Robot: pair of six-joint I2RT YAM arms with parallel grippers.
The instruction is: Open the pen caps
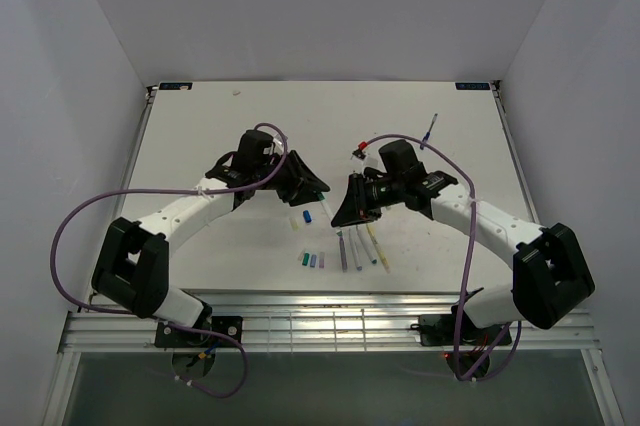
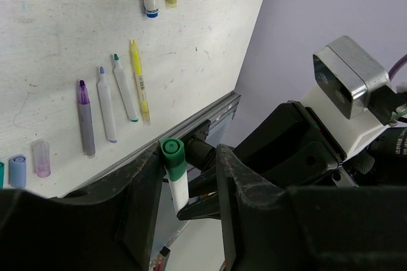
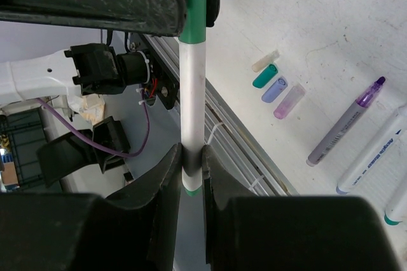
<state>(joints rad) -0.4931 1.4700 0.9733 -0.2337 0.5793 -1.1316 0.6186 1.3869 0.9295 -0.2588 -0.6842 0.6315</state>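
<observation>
A white pen (image 3: 192, 86) with a green cap (image 2: 172, 156) hangs in the air between my two arms. Down near its green tail end, my right gripper (image 3: 192, 156) is shut on the barrel. My left gripper (image 2: 187, 156) stands open around the cap, which rests against one finger with a gap to the other. From above, the two grippers, left (image 1: 318, 189) and right (image 1: 342, 214), meet over the table's middle. Several uncapped pens (image 1: 358, 248) lie near the front edge. Beside them lie loose caps, green (image 3: 264, 76), blue (image 3: 274, 89) and purple (image 3: 289, 100).
A pale cap (image 3: 264, 61) lies by the loose ones. A yellow piece (image 1: 294, 223) and a blue-ended piece (image 1: 307, 216) lie below the left gripper. Another pen (image 1: 430, 131) lies at the far right. The table's metal front rail (image 1: 330, 321) runs close to the pens.
</observation>
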